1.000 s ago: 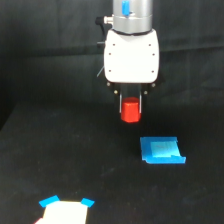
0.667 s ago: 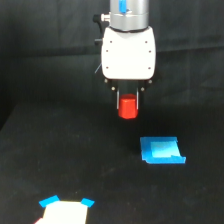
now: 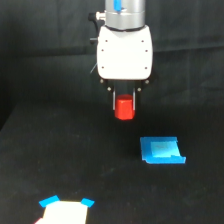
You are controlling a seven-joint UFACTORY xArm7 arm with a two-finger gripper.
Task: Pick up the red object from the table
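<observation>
Red object (image 3: pixel 124 108) is seen clamped between the fingers of the claw (image 3: pixel 124 107), held clear above the black table (image 3: pixel 60 160), with dark surface showing beneath it. A blue tray-like piece (image 3: pixel 161 150) lies on the table nearby, toward the exterior view's right. The lifting step is judged to be in hand; only a steady, secure hold is called for next.
</observation>
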